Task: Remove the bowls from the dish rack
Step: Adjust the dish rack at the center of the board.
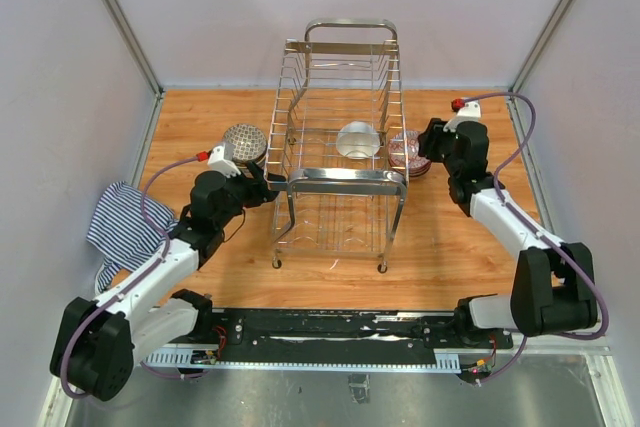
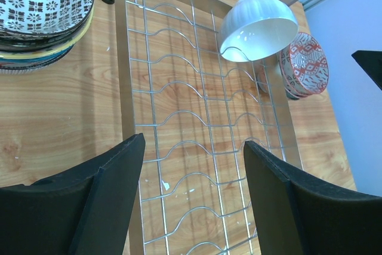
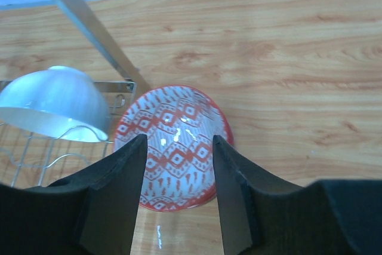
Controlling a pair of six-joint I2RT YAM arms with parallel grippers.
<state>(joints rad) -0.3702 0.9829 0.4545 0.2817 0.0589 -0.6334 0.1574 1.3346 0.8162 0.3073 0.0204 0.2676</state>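
The chrome dish rack (image 1: 340, 97) stands mid-table. One pale grey bowl, white inside, (image 1: 358, 139) leans on its wires (image 2: 179, 117); it also shows in the wrist views (image 2: 258, 28) (image 3: 54, 103). A stack of red-patterned bowls (image 1: 406, 152) sits on the wood just right of the rack. My right gripper (image 3: 179, 141) hovers open over this stack (image 3: 176, 117), its fingers apart and off the rim. A stack of dark patterned bowls (image 1: 245, 144) (image 2: 42, 10) stands left of the rack. My left gripper (image 2: 194, 150) is open at the rack's near left corner (image 1: 272, 187), holding nothing.
A striped cloth (image 1: 125, 222) lies at the table's left edge beside my left arm. The rack's tubular loop handle (image 1: 345, 182) rises at its near end. Walls close in the table on the left, right and far sides.
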